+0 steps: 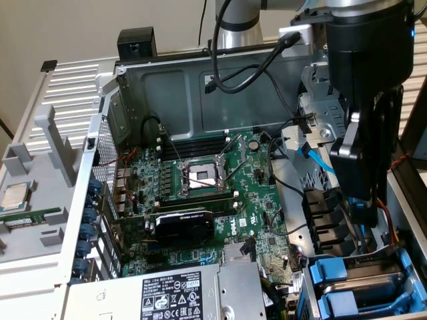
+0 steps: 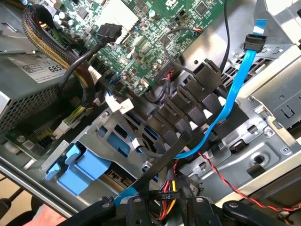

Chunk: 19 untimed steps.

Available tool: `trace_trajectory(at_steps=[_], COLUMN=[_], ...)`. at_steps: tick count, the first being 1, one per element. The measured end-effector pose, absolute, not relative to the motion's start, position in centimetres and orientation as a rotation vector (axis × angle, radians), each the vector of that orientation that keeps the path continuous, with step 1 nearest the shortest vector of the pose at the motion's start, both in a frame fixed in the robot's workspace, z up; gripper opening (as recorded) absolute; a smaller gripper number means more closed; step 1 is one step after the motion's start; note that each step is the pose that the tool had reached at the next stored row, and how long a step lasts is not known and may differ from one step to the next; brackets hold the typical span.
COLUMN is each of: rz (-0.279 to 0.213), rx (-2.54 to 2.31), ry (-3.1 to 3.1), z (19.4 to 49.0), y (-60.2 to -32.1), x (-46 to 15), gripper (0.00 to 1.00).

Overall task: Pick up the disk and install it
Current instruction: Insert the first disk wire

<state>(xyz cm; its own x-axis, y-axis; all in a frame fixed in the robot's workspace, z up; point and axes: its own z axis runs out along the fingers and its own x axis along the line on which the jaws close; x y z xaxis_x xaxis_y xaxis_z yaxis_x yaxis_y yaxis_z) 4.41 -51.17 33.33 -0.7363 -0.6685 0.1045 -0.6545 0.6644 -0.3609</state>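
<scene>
At the edge of the chassis [image 1: 103, 153] nearest the exterior camera lies the grey power supply [image 1: 173, 293]. Most marks on its label are too small to be read there, but "685" is read on it in the wrist view.

In the near corner on the exterior view's right, the drive cage [image 1: 400, 267] is found, with 2 blue carrier fronts stacked in it. The disk [image 1: 373, 280] is judged to be seated there, with grey metal showing behind the upper front. Its blue carrier [image 2: 77, 169] is seen at the cage mouth in the wrist view. No writing on it can be read.

Just beyond the cage, the gripper [image 1: 365, 212] [image 2: 169, 212] is hung over a row of black plastic slotted guides. How far it is open cannot be told, and nothing is seen held in it. "P10" is read on a plug [image 2: 165, 195] close beneath it.

Snagging is judged the main risk. A blue data cable [image 2: 235, 99] and a red-and-black twisted pair [image 2: 221, 181] are strung right beside the gripper and could be dragged or unplugged. A tilted carrier could also jam in the cage.

Farther off, the motherboard [image 1: 200, 200] with its open CPU socket [image 1: 200, 177] is laid out. Most of its lettering is too small to be read.
</scene>
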Motion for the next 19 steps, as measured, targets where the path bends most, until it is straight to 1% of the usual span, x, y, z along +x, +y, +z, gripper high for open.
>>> trace_trajectory(at_steps=[19], rz=[-0.592], rx=[-1.122], ry=[2.835], z=[33.25], y=[-50.81], x=[4.81], gripper=[0.35])
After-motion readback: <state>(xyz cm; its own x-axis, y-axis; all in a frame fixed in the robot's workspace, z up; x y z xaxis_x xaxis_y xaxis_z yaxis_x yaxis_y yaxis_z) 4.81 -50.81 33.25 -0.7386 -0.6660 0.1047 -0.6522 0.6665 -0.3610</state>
